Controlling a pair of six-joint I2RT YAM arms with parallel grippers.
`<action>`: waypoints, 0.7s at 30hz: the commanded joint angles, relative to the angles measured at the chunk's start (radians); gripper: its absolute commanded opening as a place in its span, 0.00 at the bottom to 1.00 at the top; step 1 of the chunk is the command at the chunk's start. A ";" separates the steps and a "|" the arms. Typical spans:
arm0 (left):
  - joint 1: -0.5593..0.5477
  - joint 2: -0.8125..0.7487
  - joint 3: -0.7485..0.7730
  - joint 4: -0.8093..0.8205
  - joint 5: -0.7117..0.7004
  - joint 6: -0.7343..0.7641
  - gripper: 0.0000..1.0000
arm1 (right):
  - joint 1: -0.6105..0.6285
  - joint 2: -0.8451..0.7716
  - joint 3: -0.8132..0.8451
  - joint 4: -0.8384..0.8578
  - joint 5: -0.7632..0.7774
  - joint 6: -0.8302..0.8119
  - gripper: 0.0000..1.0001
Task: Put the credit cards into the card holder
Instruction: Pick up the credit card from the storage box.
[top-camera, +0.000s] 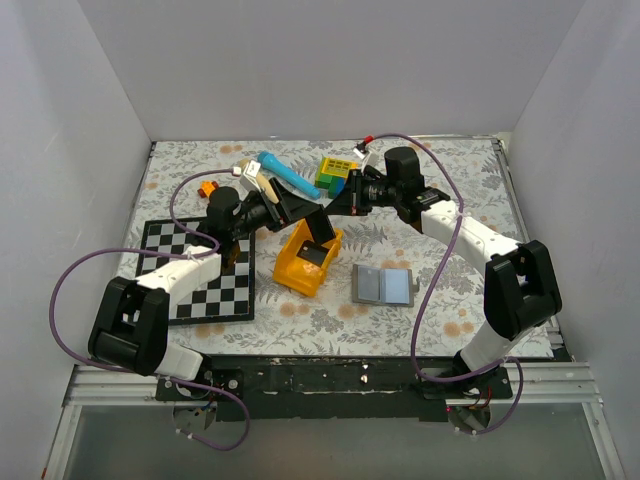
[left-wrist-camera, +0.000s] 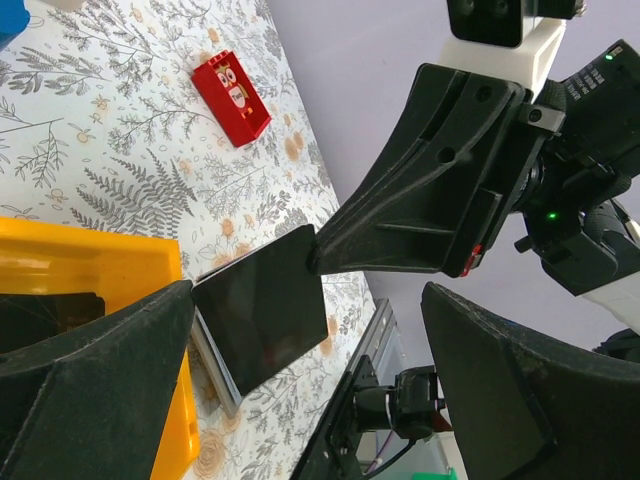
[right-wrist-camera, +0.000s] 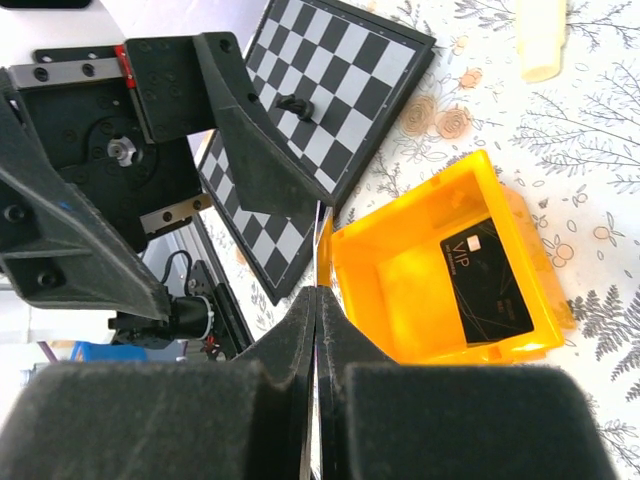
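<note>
My right gripper is shut on the top edge of a black credit card, which hangs tilted above the orange tray. In the right wrist view this card shows edge-on between the shut fingers. In the left wrist view the held card sits between the wide-open fingers of my left gripper, touching neither. A second black credit card, marked VIP, lies flat inside the tray. The grey card holder lies open on the cloth to the right of the tray.
A chessboard with one black piece lies on the left. A blue cylinder and green and yellow blocks sit at the back. A red block rests on the flowered cloth. White walls close three sides.
</note>
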 joint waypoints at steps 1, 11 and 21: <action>-0.005 -0.015 0.043 0.025 0.023 -0.003 0.98 | -0.004 -0.036 0.022 -0.031 0.036 -0.049 0.01; -0.008 -0.020 0.043 0.004 0.018 0.006 0.98 | -0.001 -0.021 0.034 -0.045 0.068 -0.064 0.01; -0.008 -0.024 0.039 -0.042 -0.005 0.037 0.98 | -0.001 0.039 0.085 -0.094 0.107 -0.075 0.01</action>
